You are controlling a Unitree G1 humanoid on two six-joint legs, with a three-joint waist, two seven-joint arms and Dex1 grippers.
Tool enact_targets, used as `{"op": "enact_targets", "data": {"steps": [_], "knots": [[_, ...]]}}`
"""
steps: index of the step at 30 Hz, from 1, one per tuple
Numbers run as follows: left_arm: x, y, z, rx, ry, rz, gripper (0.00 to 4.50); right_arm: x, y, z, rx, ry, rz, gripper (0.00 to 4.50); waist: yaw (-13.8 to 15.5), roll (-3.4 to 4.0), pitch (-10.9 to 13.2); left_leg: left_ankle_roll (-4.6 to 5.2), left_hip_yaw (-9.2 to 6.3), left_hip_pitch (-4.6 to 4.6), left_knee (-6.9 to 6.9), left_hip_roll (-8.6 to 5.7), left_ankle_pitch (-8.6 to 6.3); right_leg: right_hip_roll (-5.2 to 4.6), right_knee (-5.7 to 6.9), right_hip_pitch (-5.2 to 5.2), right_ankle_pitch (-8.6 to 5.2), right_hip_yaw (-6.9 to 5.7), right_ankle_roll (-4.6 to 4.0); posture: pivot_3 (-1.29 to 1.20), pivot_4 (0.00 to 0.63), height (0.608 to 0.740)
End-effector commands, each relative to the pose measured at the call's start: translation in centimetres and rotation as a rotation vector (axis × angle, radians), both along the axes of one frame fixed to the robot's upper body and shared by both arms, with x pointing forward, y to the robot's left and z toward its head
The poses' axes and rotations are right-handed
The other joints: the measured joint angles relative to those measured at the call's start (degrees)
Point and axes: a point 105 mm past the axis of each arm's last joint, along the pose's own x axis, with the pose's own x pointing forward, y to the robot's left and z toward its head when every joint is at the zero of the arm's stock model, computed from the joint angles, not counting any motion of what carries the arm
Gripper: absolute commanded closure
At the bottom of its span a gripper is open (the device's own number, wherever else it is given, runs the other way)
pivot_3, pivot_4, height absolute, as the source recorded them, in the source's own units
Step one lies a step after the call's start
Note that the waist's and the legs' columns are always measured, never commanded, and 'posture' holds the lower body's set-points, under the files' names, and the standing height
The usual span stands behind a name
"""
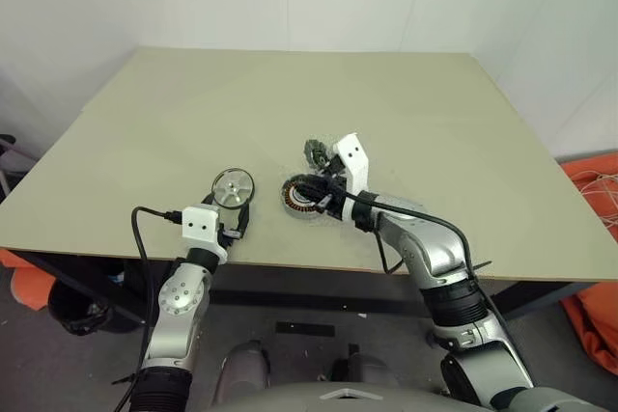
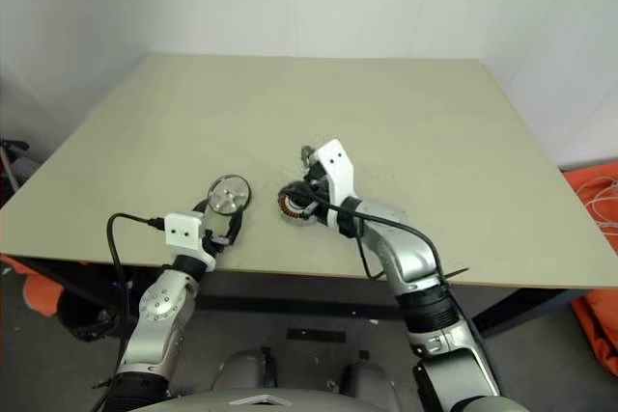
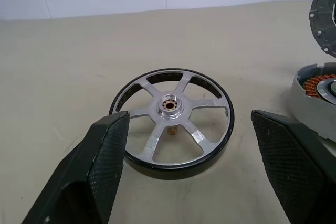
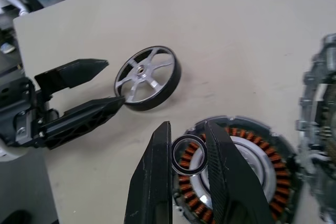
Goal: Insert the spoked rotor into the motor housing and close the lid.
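Left gripper (image 4: pixel 113 83): released, jaws wide. The fingers stand just short of the spoked rotor without touching it. Judged to be staged for a later pick-up of that part.
Spoked rotor: shiny silver wheel with a dark outer rim. It rests tilted on the table (image 1: pixel 290 94) near the front edge, well clear of the housing, so the housing mouth is open for assembly.
Right gripper (image 4: pixel 188 129): clenched on a thin ring (image 4: pixel 189 155), pinched by its rim between the two fingers. The ring hangs directly over the motor housing.
Motor housing (image 4: pixel 247 166): on the table, open side up, copper windings exposed, nothing seated in it. It is just to the right of the spoked rotor.
Lid: dark grey, toothed rim. It rests on the table just past the housing, close to the right wrist, and is not yet fitted. It looks tilted rather than flat; contact with the housing cannot be determined.
Reason for ring position: judged to be a small part handled at the housing centre before the rotor goes in.
Markings: no brand, label or lettering can be read on any part or gripper.
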Motion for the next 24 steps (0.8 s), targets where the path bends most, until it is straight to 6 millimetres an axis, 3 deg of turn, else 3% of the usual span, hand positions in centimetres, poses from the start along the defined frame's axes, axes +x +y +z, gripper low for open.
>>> {"op": "enact_targets", "data": {"steps": [1,24], "knots": [[0.1,-0.2,1.3,-0.003,-0.047,-0.011,0.57,0.0,1.0,1.1,0.019,-0.040,0.045,3.91,-0.04,0.00,0.00,0.00,0.00,0.00,0.00,0.00,0.00,0.00,0.00,0.00,0.00,0.00,0.00,0.00,0.000,0.740],[0.2,-0.3,1.3,-0.002,-0.049,-0.019,0.57,2.5,1.3,-0.9,-0.123,-0.126,-0.070,3.91,-0.10,0.00,0.00,-0.01,0.00,0.02,0.00,0.01,0.00,0.01,0.02,0.00,0.00,0.00,0.00,0.00,0.000,0.740]]}}
